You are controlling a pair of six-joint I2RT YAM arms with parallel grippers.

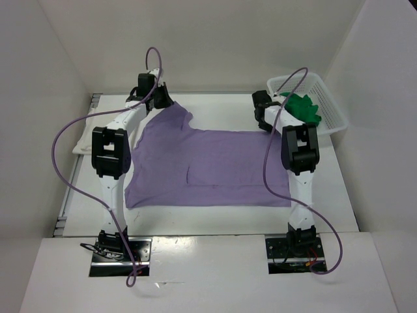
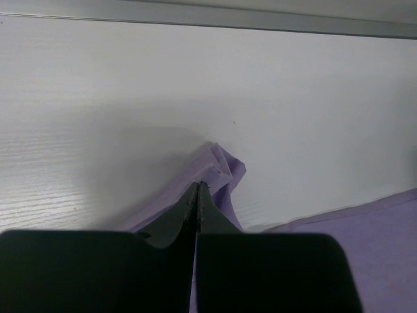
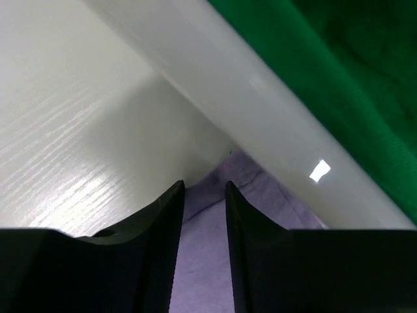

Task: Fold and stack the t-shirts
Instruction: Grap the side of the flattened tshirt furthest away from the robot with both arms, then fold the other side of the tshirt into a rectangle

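The lavender t-shirt [image 1: 208, 166] lies spread flat in the middle of the table. My left gripper [image 1: 161, 99] is at its far left corner, shut on a bunched fold of the lavender cloth [image 2: 220, 166]; the jaws [image 2: 198, 186] are pressed together. My right gripper [image 1: 266, 117] is at the shirt's far right corner, jaws [image 3: 204, 188] slightly open with lavender cloth [image 3: 202, 261] between and below them. The green t-shirt [image 1: 303, 107] sits crumpled in the basket and shows in the right wrist view [image 3: 352, 78]. The white t-shirt [image 1: 83, 140] lies folded at the table's left edge.
The white lattice basket [image 1: 329, 104] stands at the back right; its smooth wall [image 3: 260, 111] is right beside my right fingers. White walls enclose the table at the back and sides. The metal table edge [image 2: 260, 19] runs just beyond the left gripper.
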